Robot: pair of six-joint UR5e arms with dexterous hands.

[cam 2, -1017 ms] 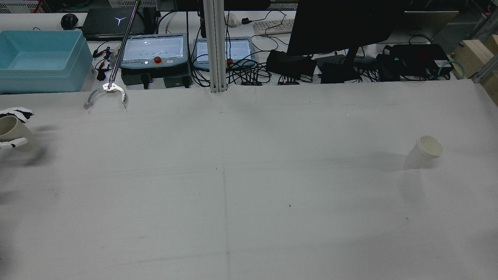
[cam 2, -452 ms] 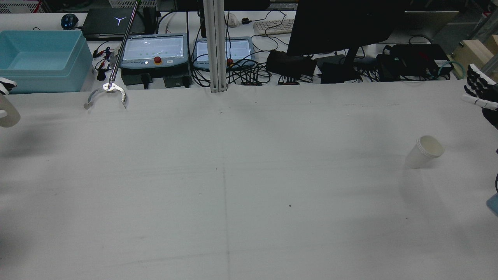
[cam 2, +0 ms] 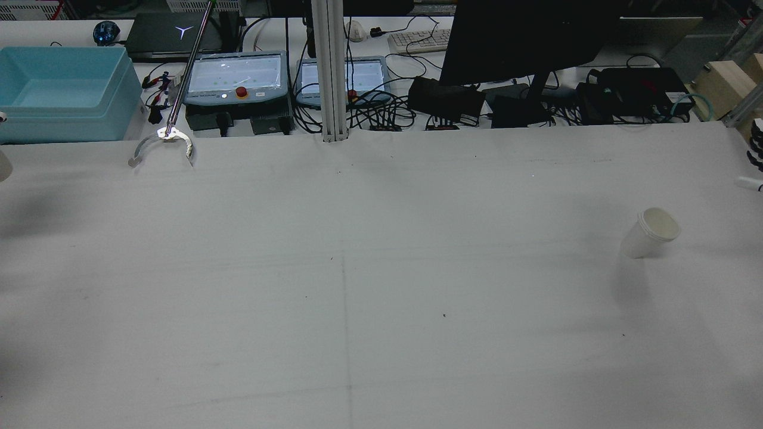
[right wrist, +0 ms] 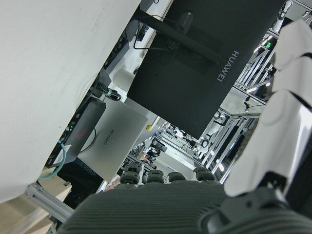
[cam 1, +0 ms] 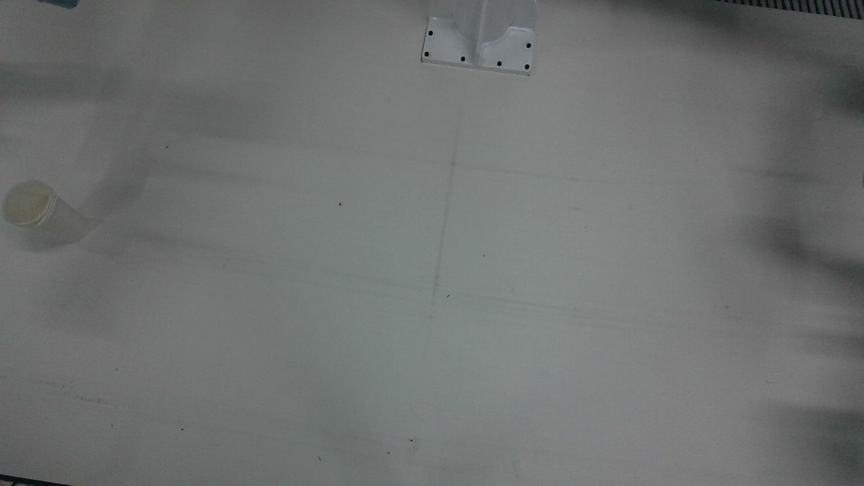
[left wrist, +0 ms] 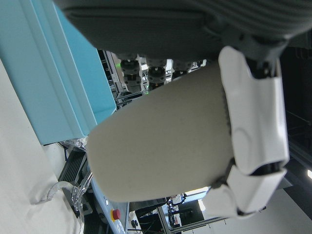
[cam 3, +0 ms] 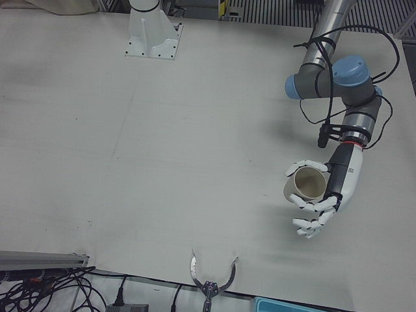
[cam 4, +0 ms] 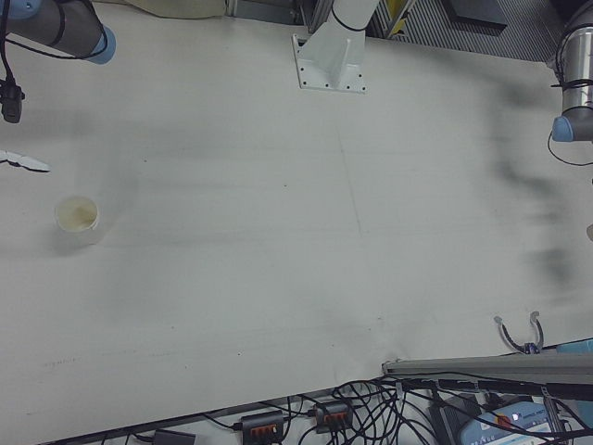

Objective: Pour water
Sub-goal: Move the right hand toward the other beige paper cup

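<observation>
A matte tapered paper cup [cam 3: 304, 186] was clasped by the left hand [cam 3: 320, 200]; the right hand's [right wrist: 287, 112] finger state could not be told.

White paper cup [cam 2: 650, 233] standing at four o'clock on the table [cam 2: 381, 286], right hand [cam 2: 756, 156] fingertips at the three o'clock edge, teal bin [cam 2: 62, 92] at ten, dark monitor [cam 2: 524, 39] at one
</observation>
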